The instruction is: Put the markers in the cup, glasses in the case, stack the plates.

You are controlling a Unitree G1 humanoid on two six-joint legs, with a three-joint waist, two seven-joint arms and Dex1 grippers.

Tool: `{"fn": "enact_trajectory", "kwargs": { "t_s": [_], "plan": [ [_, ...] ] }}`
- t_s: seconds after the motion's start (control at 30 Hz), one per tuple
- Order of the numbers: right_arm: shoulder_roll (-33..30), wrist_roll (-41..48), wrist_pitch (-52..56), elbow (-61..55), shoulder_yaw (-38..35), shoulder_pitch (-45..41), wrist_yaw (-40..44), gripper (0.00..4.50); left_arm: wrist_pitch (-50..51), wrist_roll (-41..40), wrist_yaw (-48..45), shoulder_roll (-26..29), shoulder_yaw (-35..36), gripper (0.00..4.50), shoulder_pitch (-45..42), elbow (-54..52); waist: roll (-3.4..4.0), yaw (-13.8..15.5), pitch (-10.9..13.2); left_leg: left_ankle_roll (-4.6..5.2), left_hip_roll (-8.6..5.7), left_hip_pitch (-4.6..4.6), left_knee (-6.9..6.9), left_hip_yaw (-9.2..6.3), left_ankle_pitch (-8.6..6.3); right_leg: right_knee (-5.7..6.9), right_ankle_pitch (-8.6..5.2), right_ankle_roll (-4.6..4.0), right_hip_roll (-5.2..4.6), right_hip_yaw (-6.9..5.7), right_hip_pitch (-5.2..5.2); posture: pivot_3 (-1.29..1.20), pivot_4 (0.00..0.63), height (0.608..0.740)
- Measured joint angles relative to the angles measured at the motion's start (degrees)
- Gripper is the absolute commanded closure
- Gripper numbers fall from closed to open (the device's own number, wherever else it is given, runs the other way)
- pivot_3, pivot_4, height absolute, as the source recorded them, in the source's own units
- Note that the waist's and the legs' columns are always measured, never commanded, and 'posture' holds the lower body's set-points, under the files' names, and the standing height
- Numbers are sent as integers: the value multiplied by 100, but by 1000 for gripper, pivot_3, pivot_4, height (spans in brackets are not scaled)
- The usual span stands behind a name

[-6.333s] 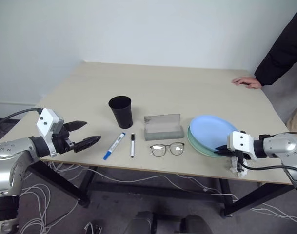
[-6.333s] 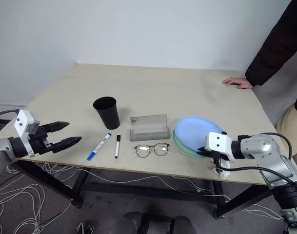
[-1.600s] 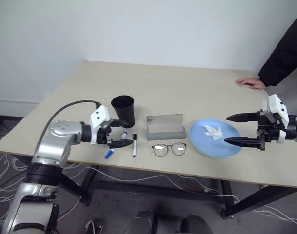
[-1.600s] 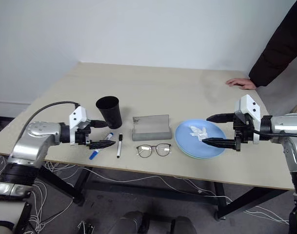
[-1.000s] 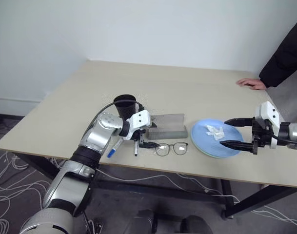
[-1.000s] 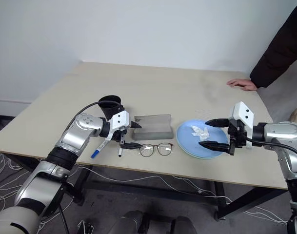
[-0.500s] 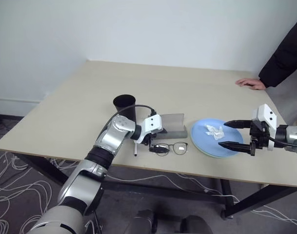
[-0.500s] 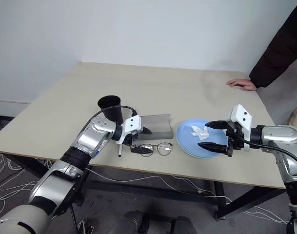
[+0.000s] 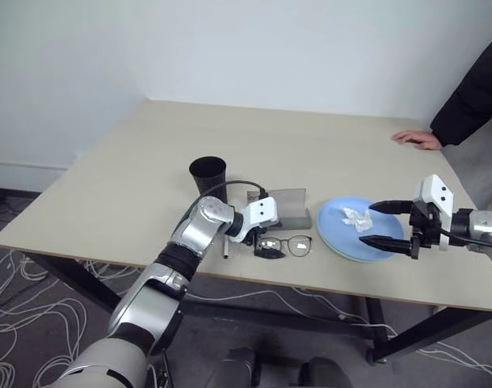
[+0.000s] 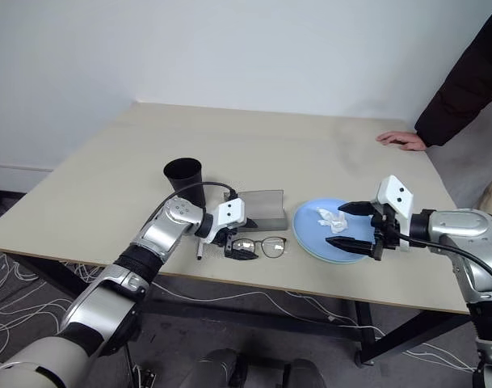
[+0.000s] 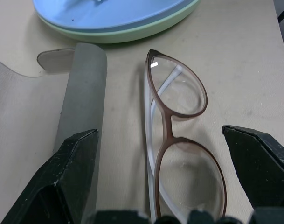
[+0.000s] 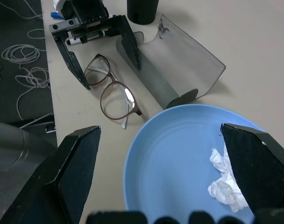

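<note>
My left gripper (image 9: 264, 241) is open and low over the table, its fingers on either side of the left lens of the glasses (image 11: 175, 140). The grey case (image 9: 288, 212) lies open just behind the glasses, lid raised. The black cup (image 9: 208, 174) stands upright to the left of the case. Under my left wrist lie the markers (image 12: 88, 35), partly hidden by the arm. The light blue plate (image 9: 336, 238) sits on the pale green plate (image 11: 146, 32). My right gripper (image 9: 368, 224) hovers open over the blue plate's right side.
A crumpled white tissue (image 9: 356, 217) lies on the blue plate. A person's hand (image 9: 415, 139) rests on the table (image 9: 310, 153) at the far right corner, dark sleeve above it. Cables lie on the floor below the table's left side.
My left gripper has moved right and down from beside the markers to straddle the glasses' left lens. The right gripper has stayed over the plate.
</note>
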Motion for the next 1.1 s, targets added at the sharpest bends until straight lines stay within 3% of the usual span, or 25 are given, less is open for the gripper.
{"fn": "enact_trajectory", "kwargs": {
  "t_s": [0.43, 0.57, 0.77, 1.1],
  "plan": [
    [52, -5, 0, -62, 0, 56, -133, 50, -277, 182, -88, -121, -88, 0, -145, 324, 0, 0, 0, 4, -1, -1, 9, -1, -2, 0, 2, 4, 0, -1, 3, 0, 0, 701],
    [61, -6, 0, -67, 0, 58, -144, 0, -457, 292, -144, -160, -217, 879, -235, 535, 0, 0, 0, 5, -2, -2, 14, 0, -3, 0, 3, 6, 0, -1, 4, 0, 0, 701],
    [104, -14, 0, -75, 3, 58, -187, 0, -651, 408, -205, -290, -228, 2983, -572, 973, -1, 1, 0, 7, -3, -6, 20, -2, -4, 0, 6, 11, 0, -4, 6, 0, 0, 701],
    [127, -42, 0, -97, 11, 80, -257, 0, -1026, 607, -440, -375, -241, 2983, -1117, 1550, -1, -1, 1, 16, -4, -12, 38, 0, -10, 0, 9, 17, 0, -3, 7, 0, 0, 701]
  ]
}}
